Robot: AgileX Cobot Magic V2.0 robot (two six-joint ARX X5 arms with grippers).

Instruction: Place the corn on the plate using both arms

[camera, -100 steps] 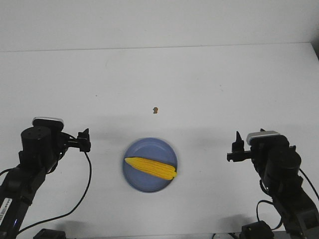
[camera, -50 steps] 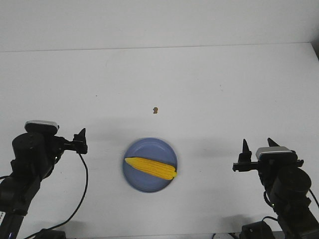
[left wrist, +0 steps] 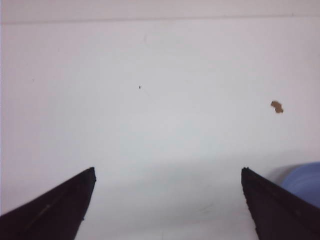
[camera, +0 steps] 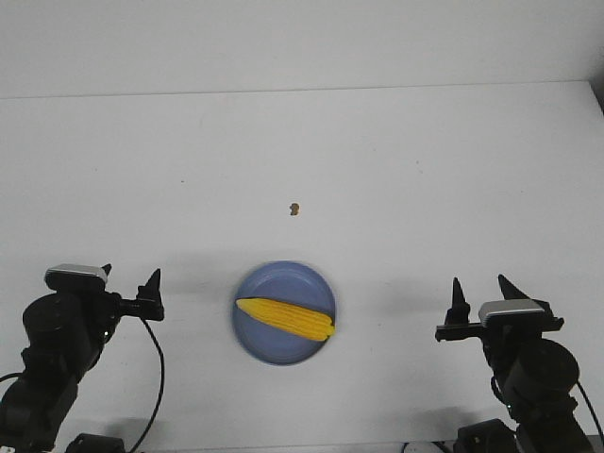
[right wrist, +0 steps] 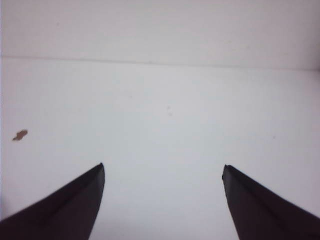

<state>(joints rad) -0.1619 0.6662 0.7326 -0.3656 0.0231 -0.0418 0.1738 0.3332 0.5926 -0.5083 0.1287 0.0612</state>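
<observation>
Corn (camera: 286, 319) lies across the middle of the plate (camera: 264, 351), a round blue dish sitting on the white table (camera: 377, 160) near its front edge. The cob is bright yellow and rests at a slight diagonal, its pale pointed tip toward the robot's left.

The left gripper (camera: 130, 281) hangs to the left of the plate, apart from it, with its two pointed black fingers spread wide and nothing between them. In the left wrist view the spread fingers (left wrist: 55, 212) frame bare table, and a sliver of the plate's blue rim (left wrist: 305, 181) shows beside one fingertip.

The right gripper (camera: 479, 290) sits well to the right of the plate, its fingers also spread and empty. The right wrist view shows only white table between its fingertips (right wrist: 60, 207).

A tiny brown speck (camera: 294, 209) lies on the table beyond the plate, clear of both arms.
</observation>
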